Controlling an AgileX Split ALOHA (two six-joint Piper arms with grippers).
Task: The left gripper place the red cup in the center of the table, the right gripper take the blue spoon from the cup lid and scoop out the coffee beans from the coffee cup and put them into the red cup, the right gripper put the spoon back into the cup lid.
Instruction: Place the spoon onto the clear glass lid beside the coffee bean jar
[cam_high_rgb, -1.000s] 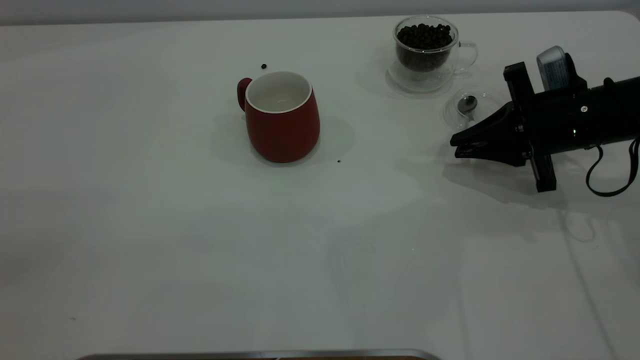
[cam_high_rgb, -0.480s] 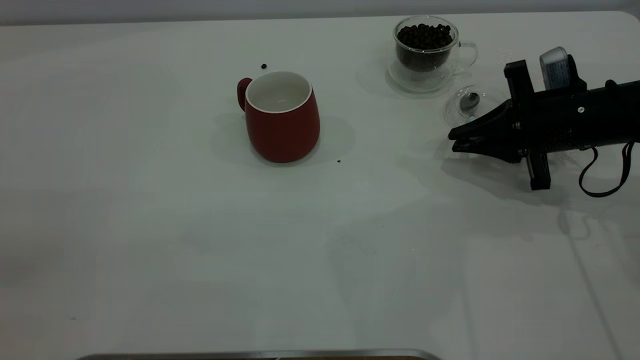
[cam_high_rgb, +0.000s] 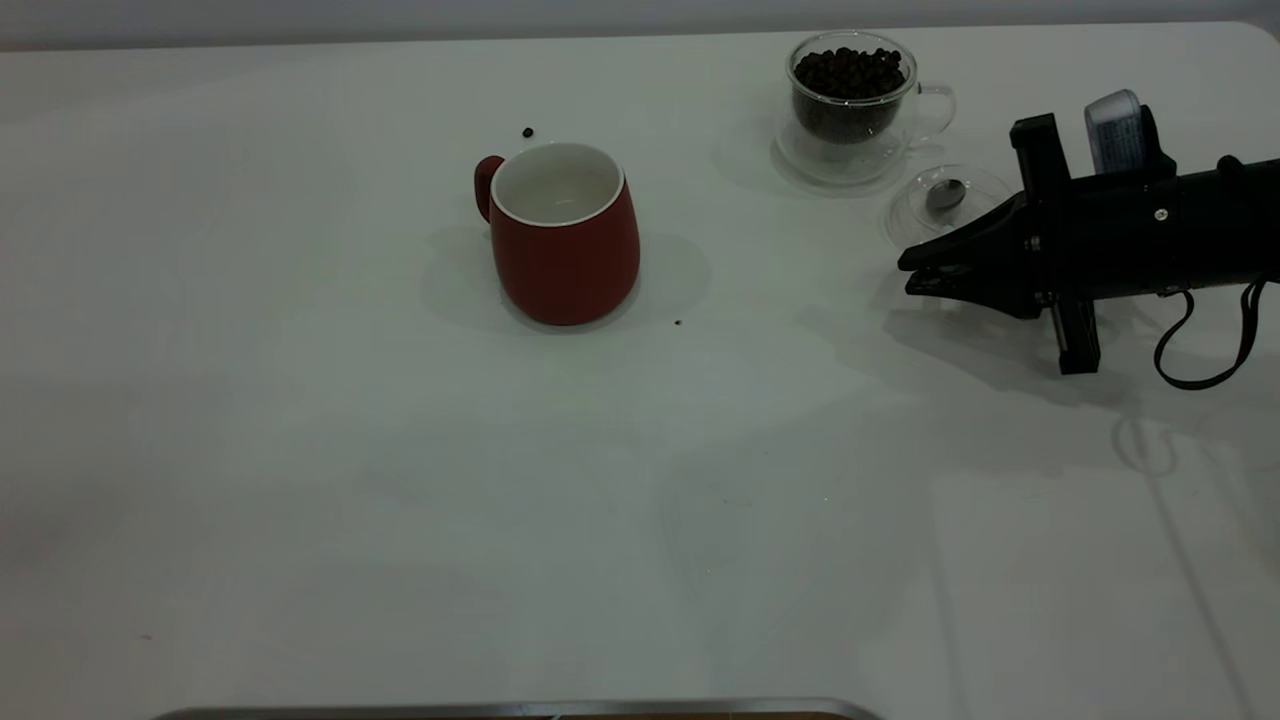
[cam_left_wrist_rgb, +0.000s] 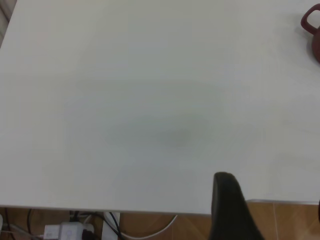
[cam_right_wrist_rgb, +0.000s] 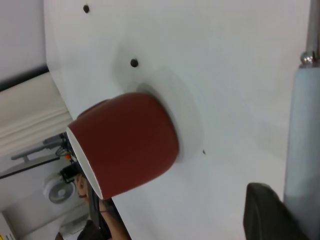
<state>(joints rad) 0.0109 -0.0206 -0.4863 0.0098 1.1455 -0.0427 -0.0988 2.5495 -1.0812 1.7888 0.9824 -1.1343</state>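
Spoon (cam_high_rgb: 944, 193) rests in cup lid (cam_high_rgb: 985, 187) at 5 o'clock of coffee cup (cam_high_rgb: 852, 100), right gripper (cam_high_rgb: 915, 274) holding its handle w/ jaws nearly together, prob. setting it down; red cup (cam_high_rgb: 565, 235) waits mid-desk (cam_high_rgb: 300, 450).

red cup (cam_high_rgb: 565, 240) mid-table, coffee cup (cam_high_rgb: 850, 100) behind cup lid (cam_high_rgb: 945, 205)

At the right edge of the exterior frame, the right gripper (cam_high_rgb: 912, 277) is bulky matte black, with tapering jaws, a crossbar bracket, small silver screws, a grey-white labelled block on top, and a thin black cable looping beneath it.
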